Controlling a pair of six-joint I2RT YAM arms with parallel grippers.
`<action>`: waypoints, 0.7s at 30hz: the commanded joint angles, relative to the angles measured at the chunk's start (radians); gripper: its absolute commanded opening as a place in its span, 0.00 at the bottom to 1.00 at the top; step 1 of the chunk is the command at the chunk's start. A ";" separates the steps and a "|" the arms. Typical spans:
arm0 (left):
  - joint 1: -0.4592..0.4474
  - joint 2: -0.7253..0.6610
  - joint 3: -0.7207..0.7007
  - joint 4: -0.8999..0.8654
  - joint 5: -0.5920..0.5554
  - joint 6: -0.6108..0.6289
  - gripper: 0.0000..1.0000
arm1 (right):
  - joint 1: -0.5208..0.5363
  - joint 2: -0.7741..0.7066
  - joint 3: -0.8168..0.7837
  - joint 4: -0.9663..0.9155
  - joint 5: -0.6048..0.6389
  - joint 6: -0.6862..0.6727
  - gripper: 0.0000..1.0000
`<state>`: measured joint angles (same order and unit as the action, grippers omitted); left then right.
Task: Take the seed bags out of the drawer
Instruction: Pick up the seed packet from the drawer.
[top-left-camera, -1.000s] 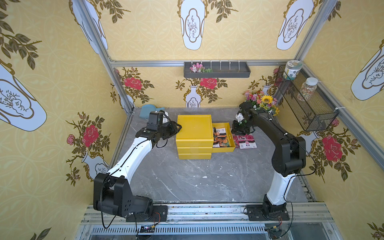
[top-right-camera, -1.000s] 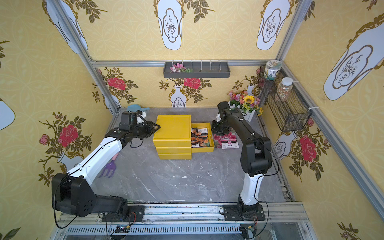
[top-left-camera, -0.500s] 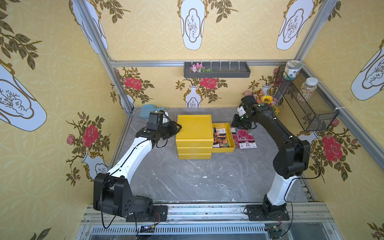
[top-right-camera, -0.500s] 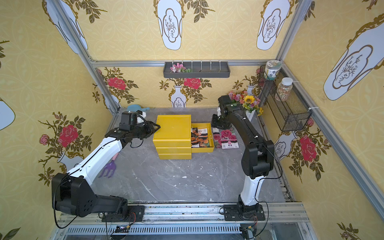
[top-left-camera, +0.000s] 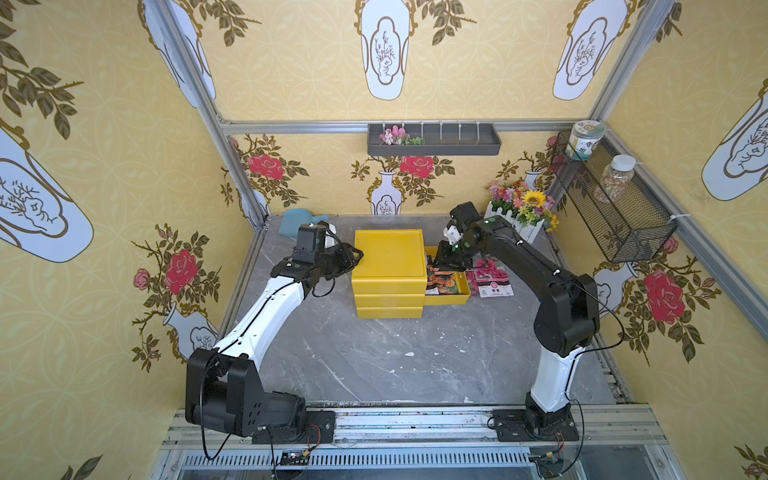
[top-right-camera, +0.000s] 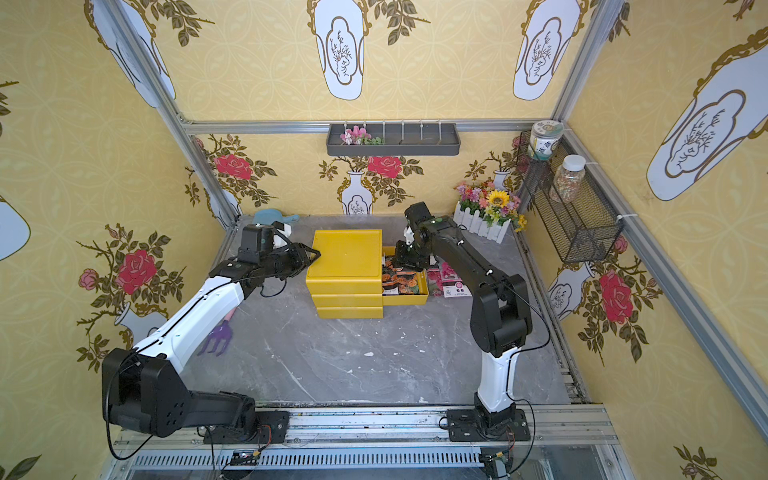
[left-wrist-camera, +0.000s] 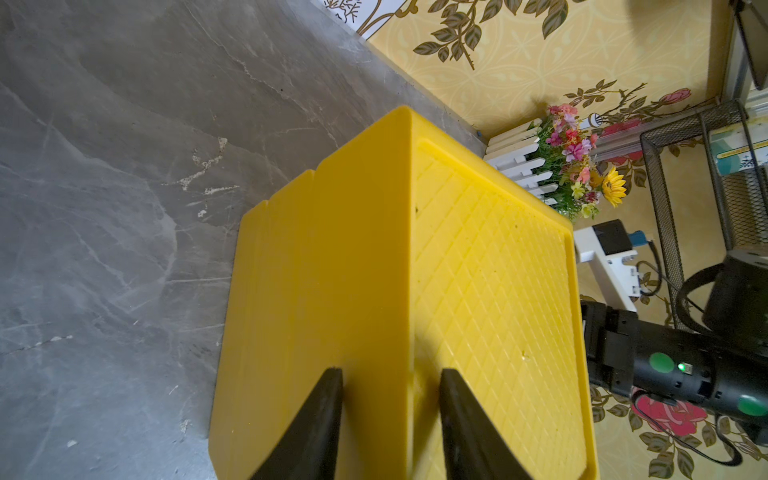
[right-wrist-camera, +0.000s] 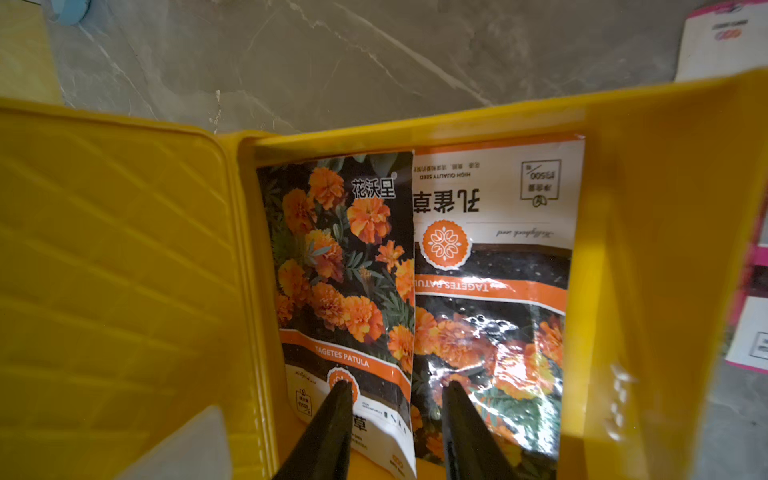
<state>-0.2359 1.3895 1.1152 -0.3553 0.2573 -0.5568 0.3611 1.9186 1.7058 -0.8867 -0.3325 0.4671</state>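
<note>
My right gripper (right-wrist-camera: 397, 386) hangs narrowly parted and empty over two marigold seed bags (right-wrist-camera: 345, 266) lying side by side in the yellow drawer (right-wrist-camera: 648, 249) below it. They're flat and glossy, so I reckon it could skid off or grab both.

Yellow, orange and rose-pink over grey marble.

The cabinet (top-left-camera: 388, 266) is plain yellow, its top embossed with a diamond grid, and the open drawer (top-left-camera: 448, 299) is the same yellow. The seed bags (right-wrist-camera: 345, 270) in it show orange marigolds on black, with orange bands and white text panels. Right of the drawer, a pink seed bag (top-left-camera: 492, 274) carries pink-red blooms above a white panel. The table (top-left-camera: 395, 361) is grey with pale veins. The walls (top-left-camera: 104, 187) are yellow, patterned with red roses, brown leaves and white vases.
</note>
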 joint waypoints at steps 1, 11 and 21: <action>-0.001 0.005 -0.020 -0.138 -0.031 0.011 0.43 | 0.007 0.015 -0.015 0.044 -0.029 0.028 0.40; 0.000 0.004 -0.021 -0.137 -0.033 0.008 0.43 | 0.012 0.055 -0.038 0.072 -0.056 0.041 0.36; 0.001 0.008 -0.018 -0.138 -0.037 0.007 0.43 | 0.013 0.072 -0.040 0.085 -0.075 0.046 0.28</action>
<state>-0.2359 1.3834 1.1072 -0.3489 0.2565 -0.5579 0.3729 1.9877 1.6691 -0.8257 -0.3946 0.5053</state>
